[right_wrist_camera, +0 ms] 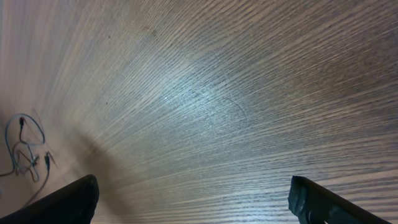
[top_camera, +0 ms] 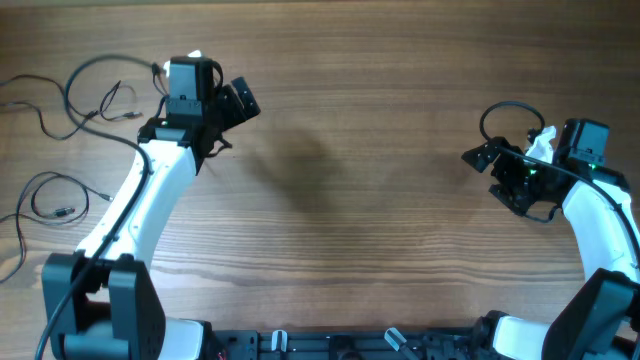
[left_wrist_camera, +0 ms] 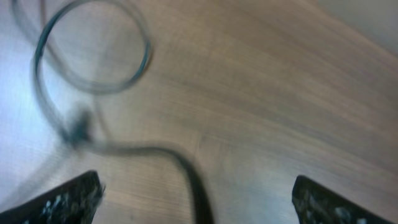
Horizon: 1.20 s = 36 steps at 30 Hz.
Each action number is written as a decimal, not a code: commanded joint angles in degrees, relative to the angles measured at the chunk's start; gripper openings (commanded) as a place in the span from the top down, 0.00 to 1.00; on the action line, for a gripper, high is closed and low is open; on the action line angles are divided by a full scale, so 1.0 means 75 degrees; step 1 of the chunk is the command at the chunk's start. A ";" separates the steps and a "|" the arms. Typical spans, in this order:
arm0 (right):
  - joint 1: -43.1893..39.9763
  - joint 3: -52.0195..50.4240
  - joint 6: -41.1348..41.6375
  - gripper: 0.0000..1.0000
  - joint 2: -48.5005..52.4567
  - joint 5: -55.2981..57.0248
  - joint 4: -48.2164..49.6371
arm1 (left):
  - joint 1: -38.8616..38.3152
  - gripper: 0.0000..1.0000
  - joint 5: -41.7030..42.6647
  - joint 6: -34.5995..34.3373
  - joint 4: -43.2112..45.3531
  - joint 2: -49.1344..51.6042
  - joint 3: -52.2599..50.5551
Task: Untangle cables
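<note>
The left gripper [left_wrist_camera: 198, 202] shows its black fingertips [left_wrist_camera: 62, 202] nearest, in the wrist view's bottom corners, spread wide and gripping nothing. One of the thin dark grey cables [left_wrist_camera: 134, 149] runs up between them over the brown wood-grain table [left_wrist_camera: 280, 93] and curls into a loop. The dark lump on it may be a plug, but the blur leaves that unsure.

In its own view the right gripper [right_wrist_camera: 196, 202] is equally wide, with the cables [right_wrist_camera: 25, 149] a small tangle far off at lower left.

From overhead, the cables [top_camera: 66, 211] lie loose along the table's left side beside the white-and-black left arm [top_camera: 150, 190].
</note>
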 commanded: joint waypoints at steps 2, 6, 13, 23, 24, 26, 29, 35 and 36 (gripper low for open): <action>0.0032 -0.0038 -0.0667 0.00 0.0073 0.0128 -0.0128 | 0.0329 0.00 -0.0213 -0.3701 -0.1070 0.0449 -0.0064; 0.0032 -0.0038 -0.1311 0.00 0.0073 0.0134 -0.0268 | 0.1032 0.00 0.2390 -0.4071 -0.0924 0.0924 -0.0064; 0.0032 -0.0038 -0.1565 0.00 0.0073 0.0131 -0.0393 | 0.2241 0.00 0.7746 -0.5319 0.2605 0.0924 -0.0061; 0.0032 -0.0073 -0.1617 0.00 0.0073 0.0329 -0.0291 | 0.1856 0.01 0.9002 -0.0676 0.3445 -0.1990 -0.0055; 0.0032 -0.0073 -0.1620 0.00 0.0073 0.0329 -0.0207 | 0.1853 0.01 0.8507 0.0187 0.2465 -0.2538 -0.0055; 0.0032 -0.0073 -0.1623 0.00 0.0073 0.0329 0.0050 | 0.1853 0.00 0.6959 0.1513 0.0694 -0.3582 -0.0055; 0.0032 -0.0073 -0.1297 0.00 0.0073 0.0332 0.0484 | 0.1760 0.00 0.4109 0.2766 -0.1772 -0.5418 -0.0055; 0.0032 -0.0073 -0.0810 0.00 0.0073 0.0329 0.1204 | 0.1696 0.00 0.0994 0.2973 -0.3876 -0.8355 -0.0055; 0.0032 -0.0073 -0.0813 0.00 0.0073 0.0329 0.1329 | 0.1696 0.00 0.0997 0.2973 -0.4124 -0.8731 -0.0055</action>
